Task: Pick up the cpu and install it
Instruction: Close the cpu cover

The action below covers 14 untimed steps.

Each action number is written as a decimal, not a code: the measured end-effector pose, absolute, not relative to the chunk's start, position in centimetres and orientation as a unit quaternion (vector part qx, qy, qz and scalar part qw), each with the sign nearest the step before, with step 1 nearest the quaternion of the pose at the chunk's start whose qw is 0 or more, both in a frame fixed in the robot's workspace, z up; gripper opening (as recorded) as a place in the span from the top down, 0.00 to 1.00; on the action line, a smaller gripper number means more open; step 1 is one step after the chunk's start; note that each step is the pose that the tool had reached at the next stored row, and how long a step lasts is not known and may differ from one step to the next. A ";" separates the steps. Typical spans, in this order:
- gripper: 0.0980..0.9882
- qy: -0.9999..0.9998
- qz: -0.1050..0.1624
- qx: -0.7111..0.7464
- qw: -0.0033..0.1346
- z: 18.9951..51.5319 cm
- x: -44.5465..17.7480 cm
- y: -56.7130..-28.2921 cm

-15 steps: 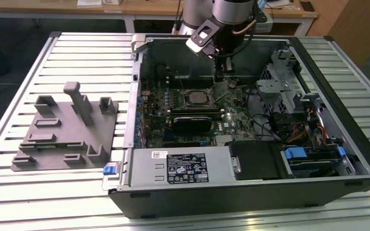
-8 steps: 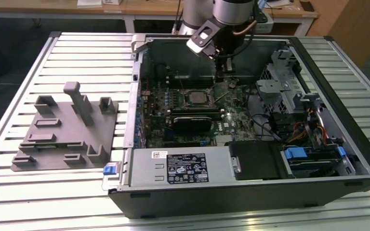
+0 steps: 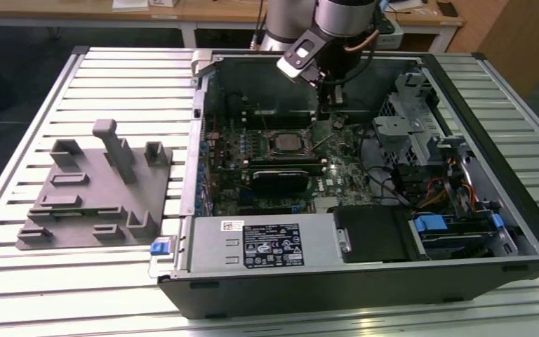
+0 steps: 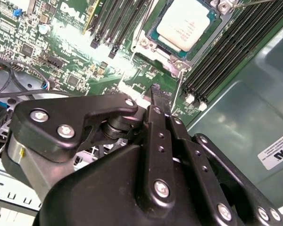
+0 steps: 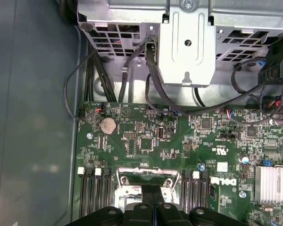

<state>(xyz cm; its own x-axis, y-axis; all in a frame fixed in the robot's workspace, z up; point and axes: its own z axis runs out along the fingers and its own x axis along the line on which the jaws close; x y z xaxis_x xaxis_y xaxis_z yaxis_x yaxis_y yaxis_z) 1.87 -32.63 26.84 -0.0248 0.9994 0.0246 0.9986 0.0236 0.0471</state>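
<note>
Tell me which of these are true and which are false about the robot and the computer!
1. The cpu lies in its socket on the green board. True.
2. The gripper is holding the cpu. False: it is shut on nothing, and the cpu lies apart from it.
3. The grey tray is inside the computer case. False: it lies on the slatted table, to the exterior view's left of the case.
4. The computer case is open, so its inside shows. True.
</note>
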 end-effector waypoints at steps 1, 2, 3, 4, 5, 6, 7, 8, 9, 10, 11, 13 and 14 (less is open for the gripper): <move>0.99 0.715 0.025 0.698 0.008 26.8 1.9 -32.6; 0.99 0.715 0.025 0.698 0.008 26.8 2.0 -32.6; 0.99 0.715 0.025 0.698 0.008 26.8 2.0 -32.6; 0.99 0.715 0.025 0.698 0.008 26.8 2.0 -32.6; 0.99 0.715 0.025 0.698 0.008 26.8 2.1 -32.6; 0.99 0.715 0.025 0.698 0.008 26.8 2.1 -32.6; 0.99 0.715 0.025 0.698 0.008 26.8 2.2 -32.6; 0.99 0.715 0.025 0.698 0.008 26.8 2.2 -32.6; 0.99 0.715 0.025 0.698 0.008 26.8 2.3 -32.6; 0.99 0.715 0.025 0.698 0.008 26.8 2.4 -32.6; 0.99 0.715 0.025 0.698 0.008 26.8 2.4 -32.6; 0.99 0.715 0.025 0.698 0.008 26.8 2.5 -32.6; 0.99 0.715 0.025 0.698 0.008 26.8 2.6 -32.6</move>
